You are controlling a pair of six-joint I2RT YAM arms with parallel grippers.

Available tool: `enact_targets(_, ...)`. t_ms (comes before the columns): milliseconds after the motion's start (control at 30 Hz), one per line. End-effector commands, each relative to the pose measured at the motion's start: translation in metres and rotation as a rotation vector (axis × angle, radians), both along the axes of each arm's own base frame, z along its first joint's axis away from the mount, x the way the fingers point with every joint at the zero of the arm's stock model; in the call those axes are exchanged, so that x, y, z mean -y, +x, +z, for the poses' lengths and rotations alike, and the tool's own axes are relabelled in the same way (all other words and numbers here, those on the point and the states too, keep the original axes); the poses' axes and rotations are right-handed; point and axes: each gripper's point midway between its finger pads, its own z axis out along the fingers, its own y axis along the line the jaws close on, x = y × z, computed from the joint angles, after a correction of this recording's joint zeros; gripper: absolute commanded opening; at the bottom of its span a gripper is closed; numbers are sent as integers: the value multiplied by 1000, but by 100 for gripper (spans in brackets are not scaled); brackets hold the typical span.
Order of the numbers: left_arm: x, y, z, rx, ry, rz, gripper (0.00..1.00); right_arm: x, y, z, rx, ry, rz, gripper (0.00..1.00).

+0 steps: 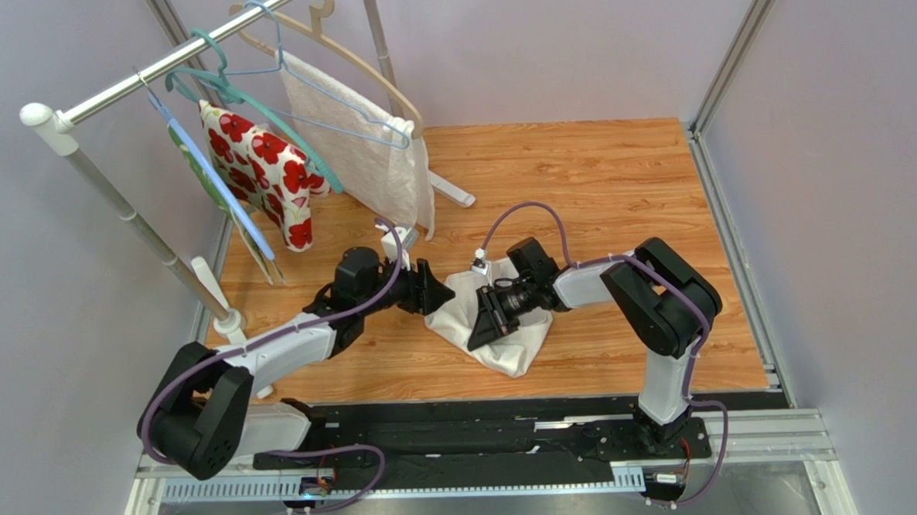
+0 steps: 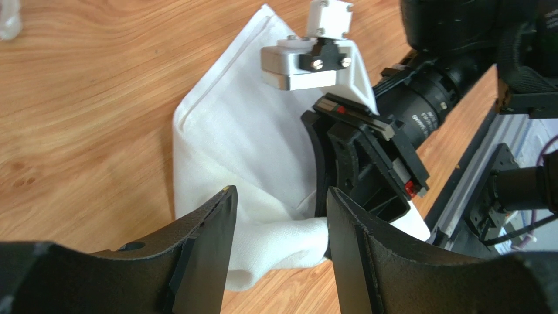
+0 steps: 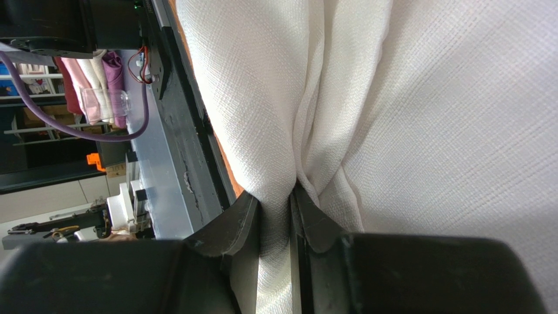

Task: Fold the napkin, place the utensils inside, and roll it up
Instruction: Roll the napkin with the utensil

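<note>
The off-white napkin (image 1: 523, 338) lies bunched on the wooden table between my two grippers. My right gripper (image 1: 486, 314) is shut on a raised fold of it; the wrist view shows cloth pinched between the fingers (image 3: 276, 196) and the napkin (image 3: 426, 118) filling the middle and right of the frame. My left gripper (image 1: 435, 293) is open just left of the napkin's edge. In the left wrist view its fingers (image 2: 278, 196) stand apart over a rumpled corner of the napkin (image 2: 236, 131), with the right gripper (image 2: 367, 163) close in front. No utensils are in view.
A clothes rack stands at the back left with hangers, a red-flowered cloth (image 1: 264, 173) and a textured white cloth (image 1: 360, 146). Its pole foot (image 1: 231, 326) is by the left arm. A black rail (image 1: 494, 436) runs along the near edge.
</note>
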Motion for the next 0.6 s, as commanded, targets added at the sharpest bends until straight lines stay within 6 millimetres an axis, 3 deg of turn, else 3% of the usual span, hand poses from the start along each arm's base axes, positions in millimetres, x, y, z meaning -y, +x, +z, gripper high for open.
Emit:
enact_targets(0, 25, -5, 11, 75, -83, -162, 61, 29, -6, -51, -46, -207, -60, 6)
enact_targets(67, 34, -11, 8, 49, -115, -225, 60, 31, -5, -52, -46, -212, -63, 6)
enact_targets(167, 35, -14, -15, -4, -103, -237, 59, 30, -5, -51, -44, -211, -66, 6)
enact_targets(567, 13, -13, -60, -77, 41, -146, 59, 35, -4, -53, -50, -219, -83, 6)
